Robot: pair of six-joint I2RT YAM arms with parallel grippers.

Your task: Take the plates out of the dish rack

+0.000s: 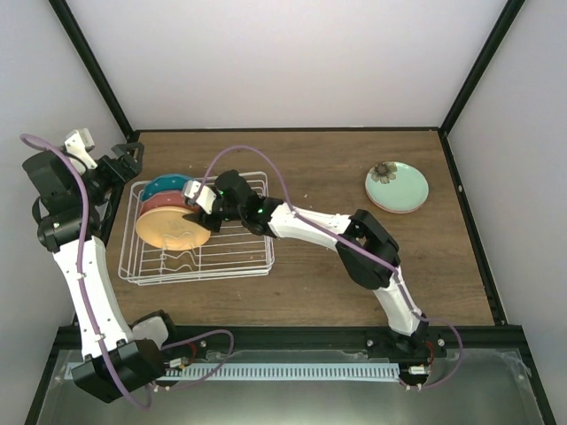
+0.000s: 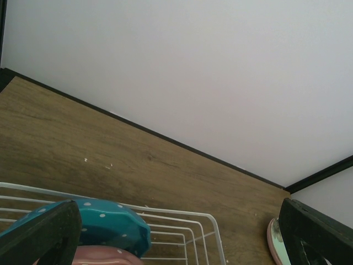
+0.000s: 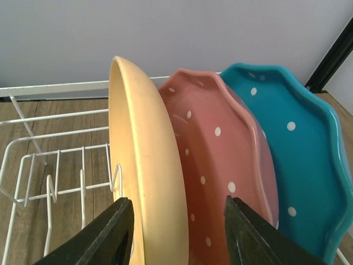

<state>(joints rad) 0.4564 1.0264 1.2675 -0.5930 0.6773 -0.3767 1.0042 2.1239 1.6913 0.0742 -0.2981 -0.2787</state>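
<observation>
The white wire dish rack (image 1: pixel 239 257) stands at the left of the table and holds three upright plates: orange-yellow (image 1: pixel 168 230), dotted salmon-red (image 1: pixel 159 202) and dotted teal-blue (image 1: pixel 164 185). My right gripper (image 1: pixel 197 197) is open at their right edges. In the right wrist view its jaws straddle the rim of the orange-yellow plate (image 3: pixel 146 165); the rims of the salmon-red plate (image 3: pixel 220 165) and the teal plate (image 3: pixel 298 143) lie outside them. The mint green flower plate (image 1: pixel 396 183) lies flat on a pink plate (image 1: pixel 395 207) at the far right. My left gripper (image 1: pixel 124 164) is open above the rack's far left corner.
The left wrist view shows the teal plate (image 2: pixel 107 223), the rack's far corner (image 2: pixel 209 232) and the stacked plates' edge (image 2: pixel 274 237). A black frame post (image 1: pixel 93 75) and white walls bound the table. Bare wood lies between rack and stack.
</observation>
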